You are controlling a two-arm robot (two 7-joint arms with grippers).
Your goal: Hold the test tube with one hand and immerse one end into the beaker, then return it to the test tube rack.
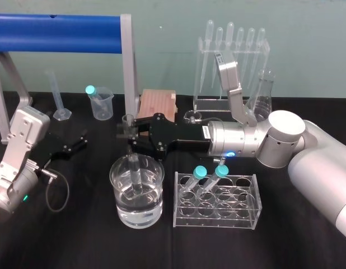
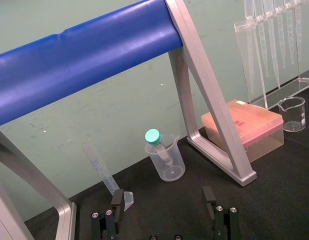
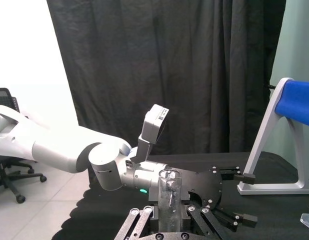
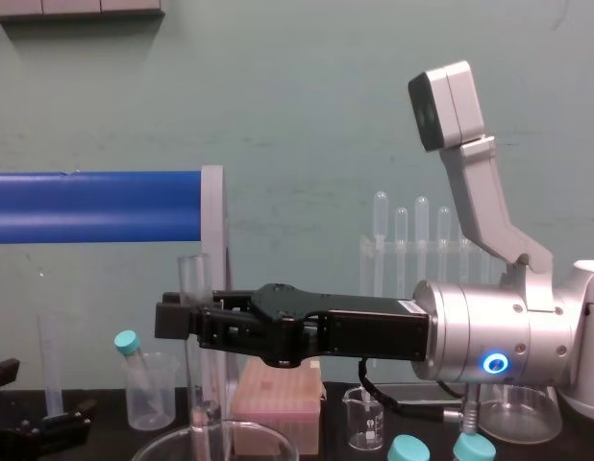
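Gripping the test tube (image 1: 133,168) upright, right pincer (image 1: 127,134) clamped below its rim, bottom in the beaker (image 1: 118,197), left pincer (image 1: 80,140) idle, gaping.

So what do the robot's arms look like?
Round silver-white tubes with black fingers. The right gripper, above the beaker, shows a blue ring light and a grey camera box; the left gripper, parked left, a green light and looped black cable.

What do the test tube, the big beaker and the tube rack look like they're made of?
Test tube: clear, colourless, thin-walled, likely glass; the right gripper holds it. Beaker: clear, bright rim glints, likely glass. Rack: clear flat panels, sharp edges, probably acrylic. Left gripper idles, open.
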